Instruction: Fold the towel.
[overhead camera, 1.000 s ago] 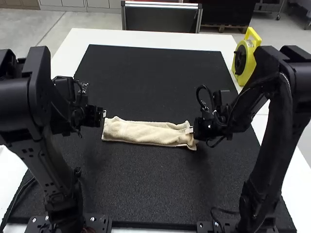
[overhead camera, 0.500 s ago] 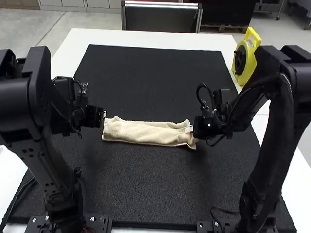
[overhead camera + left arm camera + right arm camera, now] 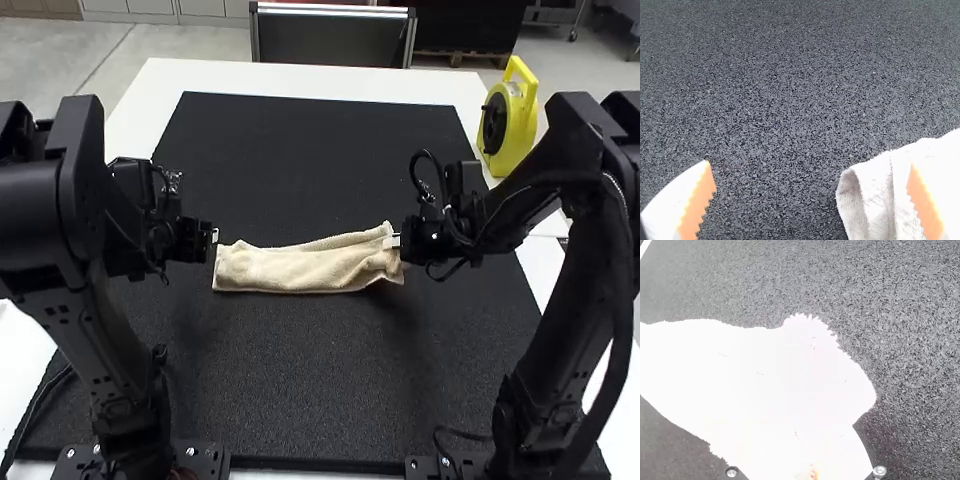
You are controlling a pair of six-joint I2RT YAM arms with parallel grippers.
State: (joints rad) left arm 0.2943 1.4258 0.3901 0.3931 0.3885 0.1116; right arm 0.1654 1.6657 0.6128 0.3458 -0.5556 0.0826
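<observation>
The cream towel [image 3: 300, 266] lies as a long narrow folded strip across the black mat, its right end lifted a little. At that raised end my right gripper [image 3: 393, 241] is shut on the towel's edge. My left gripper [image 3: 214, 236] is just beside the towel's left end. In the left wrist view my left gripper [image 3: 810, 200] stands open, one orange-padded finger over the towel [image 3: 875, 195] and the other over bare mat. Overexposed white, the towel [image 3: 755, 375] in the right wrist view reaches back to my right gripper [image 3: 812, 472].
The black mat [image 3: 300, 370] covers most of the white table [image 3: 300, 78]. A yellow reel with a handle [image 3: 512, 120] stands at the table's right side, beyond the right arm.
My right gripper has risen and shifted slightly away from the arm bases, lifting the towel's right end. The left arm has kept still.
</observation>
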